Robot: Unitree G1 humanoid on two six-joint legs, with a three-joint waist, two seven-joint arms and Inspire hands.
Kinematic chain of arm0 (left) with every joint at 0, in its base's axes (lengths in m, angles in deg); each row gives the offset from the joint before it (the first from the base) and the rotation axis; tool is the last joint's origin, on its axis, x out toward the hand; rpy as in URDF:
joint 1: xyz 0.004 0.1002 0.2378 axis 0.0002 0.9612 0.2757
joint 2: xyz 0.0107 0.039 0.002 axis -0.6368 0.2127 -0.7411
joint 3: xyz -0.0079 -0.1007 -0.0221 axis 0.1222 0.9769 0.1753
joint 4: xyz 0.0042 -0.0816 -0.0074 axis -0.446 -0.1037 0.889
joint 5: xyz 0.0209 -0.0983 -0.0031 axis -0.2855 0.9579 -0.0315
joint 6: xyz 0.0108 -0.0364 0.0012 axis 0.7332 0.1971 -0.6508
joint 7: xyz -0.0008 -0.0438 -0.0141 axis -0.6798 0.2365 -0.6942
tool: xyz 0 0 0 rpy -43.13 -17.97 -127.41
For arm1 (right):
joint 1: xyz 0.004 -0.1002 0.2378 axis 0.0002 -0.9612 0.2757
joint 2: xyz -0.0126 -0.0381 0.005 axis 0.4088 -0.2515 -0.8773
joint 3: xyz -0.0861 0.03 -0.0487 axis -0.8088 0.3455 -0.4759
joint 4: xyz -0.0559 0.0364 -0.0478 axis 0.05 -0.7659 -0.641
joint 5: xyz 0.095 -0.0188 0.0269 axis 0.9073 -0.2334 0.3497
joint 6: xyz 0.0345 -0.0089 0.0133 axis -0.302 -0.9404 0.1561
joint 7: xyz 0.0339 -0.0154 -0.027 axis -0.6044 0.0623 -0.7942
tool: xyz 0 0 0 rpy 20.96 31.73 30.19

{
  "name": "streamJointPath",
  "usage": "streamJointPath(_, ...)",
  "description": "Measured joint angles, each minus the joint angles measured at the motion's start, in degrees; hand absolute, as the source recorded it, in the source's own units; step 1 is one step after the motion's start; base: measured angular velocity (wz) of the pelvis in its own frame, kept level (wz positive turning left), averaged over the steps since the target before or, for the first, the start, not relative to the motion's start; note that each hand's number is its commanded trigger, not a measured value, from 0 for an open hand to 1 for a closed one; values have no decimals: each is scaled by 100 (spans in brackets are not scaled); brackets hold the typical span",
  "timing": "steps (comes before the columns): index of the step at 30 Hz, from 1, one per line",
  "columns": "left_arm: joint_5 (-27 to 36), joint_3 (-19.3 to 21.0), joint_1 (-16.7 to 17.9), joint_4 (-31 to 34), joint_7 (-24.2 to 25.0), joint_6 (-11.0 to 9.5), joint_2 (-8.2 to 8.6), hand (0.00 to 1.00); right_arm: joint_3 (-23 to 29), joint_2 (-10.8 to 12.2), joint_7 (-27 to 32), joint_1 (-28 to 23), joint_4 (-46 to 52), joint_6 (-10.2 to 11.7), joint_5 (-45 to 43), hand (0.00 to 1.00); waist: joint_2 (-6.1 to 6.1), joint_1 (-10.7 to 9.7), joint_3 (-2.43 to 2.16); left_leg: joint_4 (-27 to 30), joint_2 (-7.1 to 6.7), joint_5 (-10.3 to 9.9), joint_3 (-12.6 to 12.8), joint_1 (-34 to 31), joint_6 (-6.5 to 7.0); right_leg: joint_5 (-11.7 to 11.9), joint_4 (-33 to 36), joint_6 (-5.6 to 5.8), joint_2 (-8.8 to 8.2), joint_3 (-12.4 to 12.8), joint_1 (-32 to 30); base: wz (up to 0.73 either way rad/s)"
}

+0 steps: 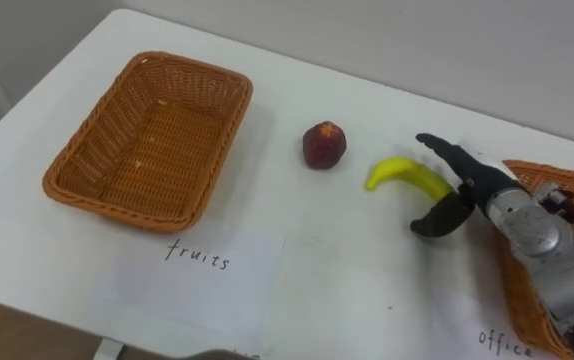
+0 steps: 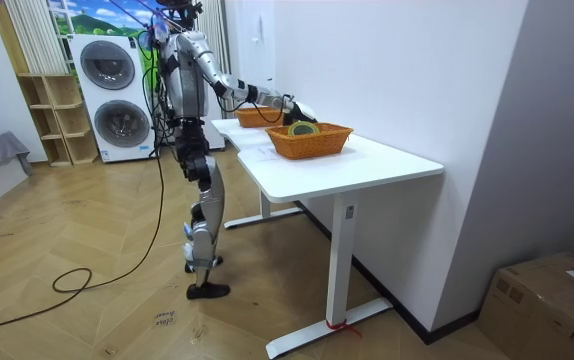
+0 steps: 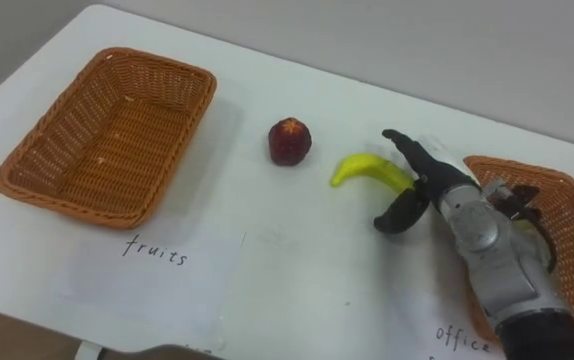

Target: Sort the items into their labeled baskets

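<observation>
A yellow banana (image 1: 403, 175) lies on the white table (image 1: 347, 280), right of a dark red peach (image 1: 323, 145). My right hand (image 1: 475, 186) reaches in from the right and is open. Its fingers stretch above the banana's right end and the thumb curves below it, so that end sits between them. The wicker fruit basket (image 1: 117, 205), empty, stands at the left with a paper label (image 1: 197, 255) in front. The office basket (image 1: 572, 190) is at the right edge behind my forearm. In the room view I stand at the table's long front side with my right arm stretched over it.
In the room view the office basket (image 2: 309, 140) holds a dark roll-like item. A second paper label (image 1: 502, 342) lies near the table's front right. A wall runs along the table's far side. Bare tabletop separates the peach from the fruit basket.
</observation>
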Motion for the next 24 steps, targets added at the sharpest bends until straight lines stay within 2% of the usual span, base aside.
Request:
streamJointPath(10,-13,1,-8,2,1,-9,-9,0,-3,0,78,223,-425,29,-213,0,1,57,0,1,-12,0,-56,0,0,0,-2,0,5,-21,20,2)
streamJointPath(13,-11,-3,-15,16,0,-8,-13,0,-2,0,136,244,-477,29,-213,0,15,38,4,18,-16,0,-105,-20,0,0,1,0,-2,-121,29,8)
streamJointPath(18,-11,-6,-34,17,-1,-5,-10,0,-1,0,184,367,-562,34,-210,0,52,51,18,52,-14,0,-135,-94,-1,0,2,0,-4,-144,-3,4)
streamJointPath(24,-33,3,-29,15,-67,1,-16,0,-7,-1,197,521,-860,35,-237,0,74,62,-1,90,-17,3,-162,-81,-4,0,1,0,-5,-161,30,3)
